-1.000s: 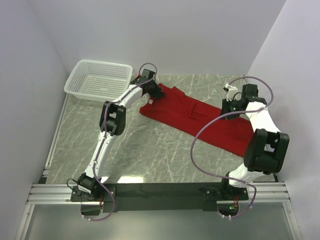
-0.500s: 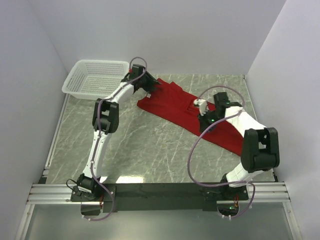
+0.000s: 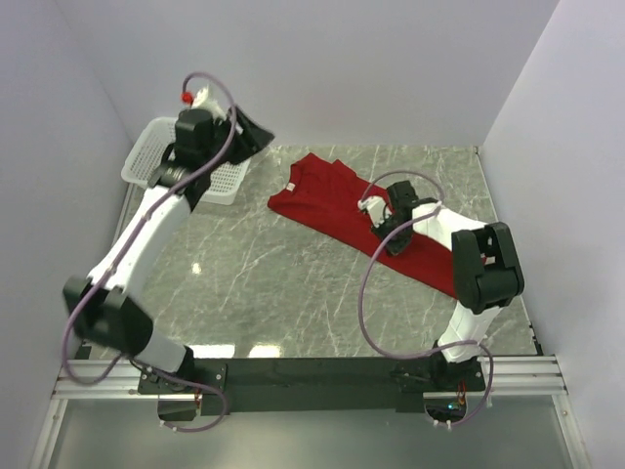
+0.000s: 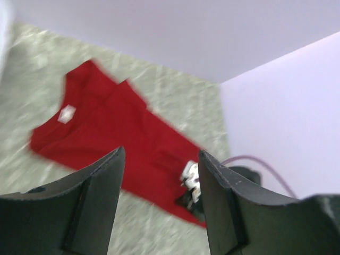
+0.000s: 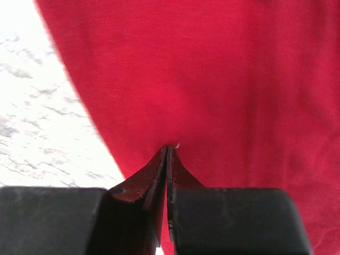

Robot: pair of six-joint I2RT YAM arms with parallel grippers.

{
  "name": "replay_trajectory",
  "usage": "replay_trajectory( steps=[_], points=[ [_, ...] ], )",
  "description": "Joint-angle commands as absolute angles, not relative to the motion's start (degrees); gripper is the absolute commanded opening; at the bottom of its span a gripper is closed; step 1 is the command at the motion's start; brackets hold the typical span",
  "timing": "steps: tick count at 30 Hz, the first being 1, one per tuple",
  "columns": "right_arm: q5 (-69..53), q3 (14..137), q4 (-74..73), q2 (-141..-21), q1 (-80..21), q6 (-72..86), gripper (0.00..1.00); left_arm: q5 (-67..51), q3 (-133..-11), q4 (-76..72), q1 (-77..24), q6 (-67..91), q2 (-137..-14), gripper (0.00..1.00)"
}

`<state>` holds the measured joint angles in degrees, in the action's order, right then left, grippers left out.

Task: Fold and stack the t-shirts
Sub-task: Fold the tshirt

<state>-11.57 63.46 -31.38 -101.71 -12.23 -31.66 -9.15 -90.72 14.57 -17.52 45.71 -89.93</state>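
One t-shirt [image 3: 327, 200]; one white mesh basket [image 3: 137, 166]; two arms: left arm [image 3: 146, 234]; right arm [image 3: 483, 264]

Pale plain walls [image 3: 391, 68] enclose grey marbled tabletop [image 3: 293, 283].

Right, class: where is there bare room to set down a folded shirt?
Free: grey marble tabletop between the deep-red cotton t-shirt and the near edge; also the back-right corner. Crowded: back left, around the white plastic mesh basket.

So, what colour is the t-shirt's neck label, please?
White; the neck label shows best in the left wrist view.
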Motion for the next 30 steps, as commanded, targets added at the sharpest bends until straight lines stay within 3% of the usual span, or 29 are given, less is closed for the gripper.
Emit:
replay_trajectory(
  steps=[1,8,13,19,23,27,30],
  points=[
    [-8.26,61.53,-31.55,-101.08,-16.24,-34.01,0.09,-3.96,-80.53,17.84,-17.67,40.17,-83.34,0.63],
    [-9.84,53.54,-34.63,-95.72,-24.67,-36.12,0.06,4.74,-59.43,22.67,-17.58,39.99,-60.4,0.74],
    [-12.3,54.05,-37.17,-95.09,-32.51,-33.32,0.06,4.75,-51.09,26.88,-17.49,42.53,-49.14,0.75],
    [-19.58,63.7,-39.72,-102.38,-43.49,-26.72,0.07,2.29,-43.43,26.11,-17.49,47.71,-42.02,0.74],
    [-25.48,77.64,-44.02,-109.67,-46.67,-25.32,0.08,-0.78,-40.7,23.47,-17.58,49.57,-41.75,0.74],
    [-26.8,87.52,-48.51,-109.88,-44.05,-26.01,0.12,-3.69,-39.38,20.57,-17.58,50.8,-43.68,0.73],
    [-30.57,93.33,-50.96,-109.07,-36.23,-26.02,0.14,-4.74,-38.59,18.11,-17.67,51.5,-45.52,0.73]
  ],
)
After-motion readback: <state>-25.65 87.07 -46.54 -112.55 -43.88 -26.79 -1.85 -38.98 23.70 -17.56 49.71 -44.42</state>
